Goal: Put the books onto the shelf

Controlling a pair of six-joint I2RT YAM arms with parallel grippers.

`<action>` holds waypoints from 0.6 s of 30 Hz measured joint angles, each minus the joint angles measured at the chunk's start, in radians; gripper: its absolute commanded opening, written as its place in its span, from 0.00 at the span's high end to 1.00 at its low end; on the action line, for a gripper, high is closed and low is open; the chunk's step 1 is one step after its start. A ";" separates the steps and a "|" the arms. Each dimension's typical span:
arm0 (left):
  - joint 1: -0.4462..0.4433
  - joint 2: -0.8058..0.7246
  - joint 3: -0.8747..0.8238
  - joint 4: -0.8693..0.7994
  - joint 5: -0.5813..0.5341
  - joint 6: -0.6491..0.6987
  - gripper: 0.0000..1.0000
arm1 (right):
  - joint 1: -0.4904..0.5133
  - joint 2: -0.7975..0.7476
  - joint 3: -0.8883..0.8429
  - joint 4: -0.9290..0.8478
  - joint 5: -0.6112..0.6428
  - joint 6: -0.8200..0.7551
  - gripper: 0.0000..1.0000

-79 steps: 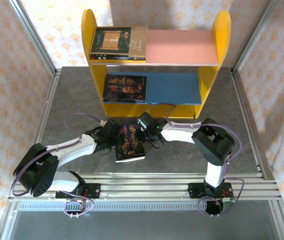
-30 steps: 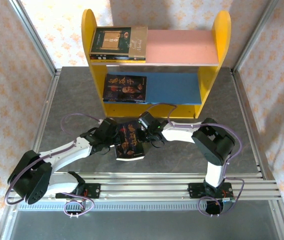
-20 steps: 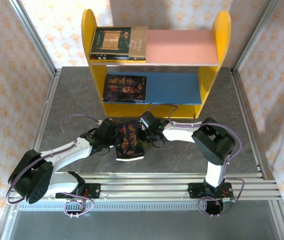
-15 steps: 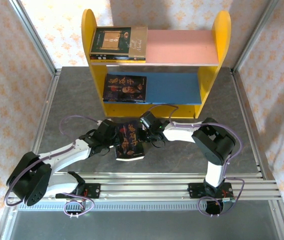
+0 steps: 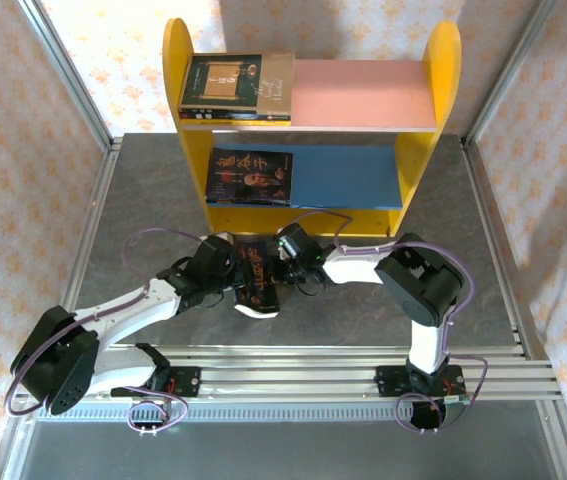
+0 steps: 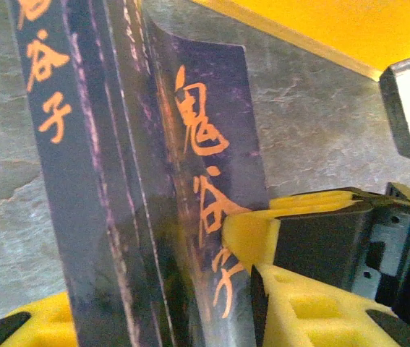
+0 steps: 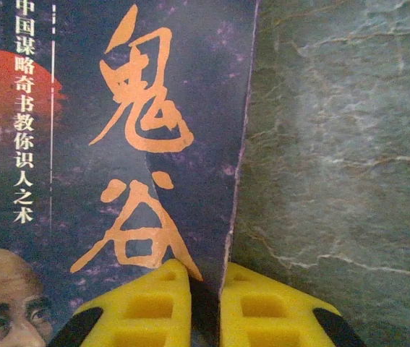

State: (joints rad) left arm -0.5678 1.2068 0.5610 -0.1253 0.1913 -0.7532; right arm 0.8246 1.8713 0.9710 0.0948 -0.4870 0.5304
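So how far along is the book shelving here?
Done: a stack of books lies on the pink upper board, a single book on the blue lower board. In hand: the right gripper pinches the cover of the bearded-man book; the left gripper straddles it. Left: shelving it.

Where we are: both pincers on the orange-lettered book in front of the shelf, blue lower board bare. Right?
Not bare: top external shows a dark book lying flat on the blue lower board, left end. Rest holds: left pincer and right pincer are on the orange-lettered book in front of the shelf.
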 measured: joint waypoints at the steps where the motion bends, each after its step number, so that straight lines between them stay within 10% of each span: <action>1: -0.001 -0.001 0.011 -0.026 -0.008 0.004 0.64 | 0.001 0.000 0.000 0.002 -0.003 -0.002 0.83; 18: -0.013 -0.023 0.060 -0.186 -0.071 0.048 0.75 | 0.019 -0.002 0.000 0.018 -0.011 -0.018 0.60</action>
State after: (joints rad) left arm -0.5812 1.1839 0.6209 -0.3115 0.1200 -0.7052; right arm 0.8436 1.8698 0.9710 0.1127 -0.4980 0.5121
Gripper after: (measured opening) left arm 0.263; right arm 0.395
